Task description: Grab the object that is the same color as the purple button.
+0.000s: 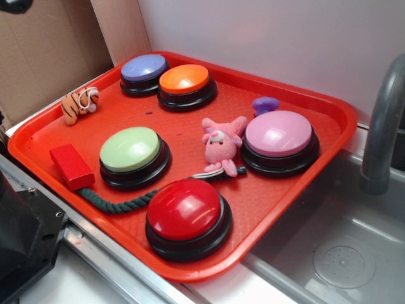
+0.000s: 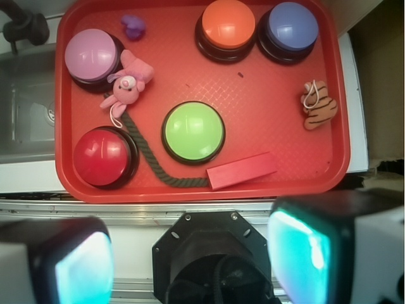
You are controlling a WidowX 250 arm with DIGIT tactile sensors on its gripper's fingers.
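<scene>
The small glossy purple blob toy [image 1: 265,105] lies on the red tray [image 1: 329,114] just behind the pink-lilac button [image 1: 279,133]; in the wrist view it [image 2: 133,26] sits near the tray's far left corner. The purple button [image 1: 144,68] with its periwinkle top stands at the tray's back left, next to the orange button [image 1: 184,80]; the wrist view shows it [image 2: 292,25] at top right. My gripper [image 2: 190,256] is open and empty, high above the robot base, outside the tray's near edge. Its fingers [image 2: 297,250] frame the bottom of the wrist view.
On the tray: a green button [image 1: 130,149], a red button [image 1: 184,209], a pink plush animal [image 1: 222,143] on a dark green rope [image 1: 114,204], a red block [image 1: 71,166], an orange striped tiger toy [image 1: 80,104]. A sink [image 1: 342,253] with a grey faucet [image 1: 383,126] lies right.
</scene>
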